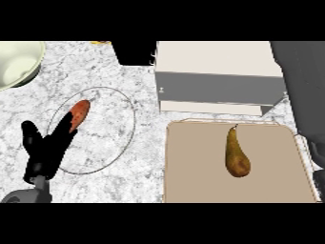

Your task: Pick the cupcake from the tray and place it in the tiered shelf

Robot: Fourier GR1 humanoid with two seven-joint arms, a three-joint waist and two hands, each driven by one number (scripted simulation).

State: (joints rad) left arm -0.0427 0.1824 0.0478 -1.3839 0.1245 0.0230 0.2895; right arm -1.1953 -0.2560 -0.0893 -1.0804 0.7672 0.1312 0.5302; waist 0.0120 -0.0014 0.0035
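- Looking for a cupcake, I see none; the tan tray (193,186) holds only a brown pear (237,155).
- Tiered shelf (218,81) behind it holds nothing I can see; nothing placed yet.
- Left hand (46,152) rests open over the glass plate (123,138) with an orange sweet potato (79,114); right arm and hand partly visible.

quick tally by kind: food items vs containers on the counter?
Food: 2, pear and sweet potato
Containers: 4, tray, plate, bowl, shelf
Total: 6
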